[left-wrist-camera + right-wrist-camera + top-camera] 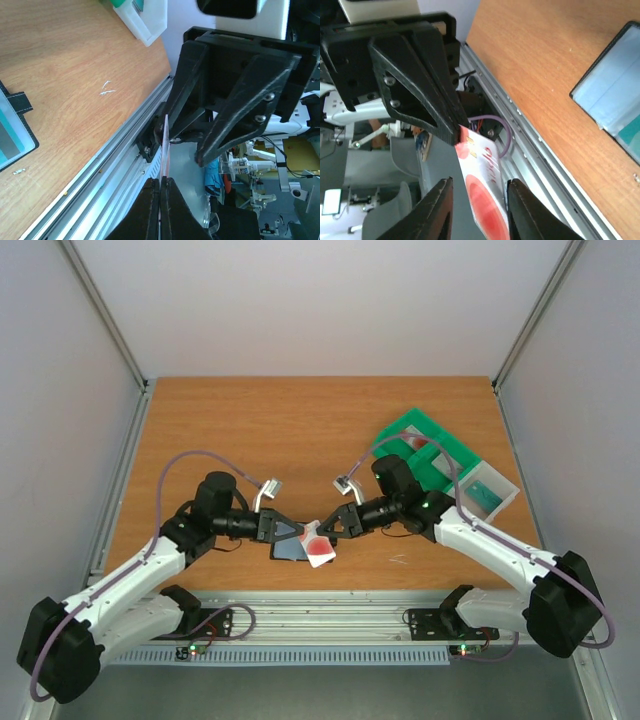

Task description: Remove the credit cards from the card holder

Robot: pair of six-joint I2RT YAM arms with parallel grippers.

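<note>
**Already out: pale card [322, 550] pinched by the left gripper [303, 531] beside the card holder [286, 550]**

Seen from the top camera, the pale card with its round red mark sits at about 6 o'clock from the middle of the table [300, 430], close to the near edge. It is tilted, with its red face turned up. The left gripper is clamped tight on the card's upper corner. From the left wrist the card shows edge-on as a thin line running up out of the closed fingertips.

The right gripper [322, 527] meets it nose to nose from the 3 o'clock side, its jaws parted. In the right wrist view its two fingers [440, 215] stand on either side of the card's red face. Whether they touch the card's edges I cannot tell.

The card holder lies open and flat on the wood at the card's 9 o'clock, blue-grey lining up, black at the border. From above, the card overlaps its right edge. A teal-green card [629, 137] sits in one of its slots.

Further out, a green tray [400, 430] with compartments rests at roughly 2 o'clock, well apart from the card. A metal rail [330, 615] runs along the table's near edge at 6 o'clock.
</note>
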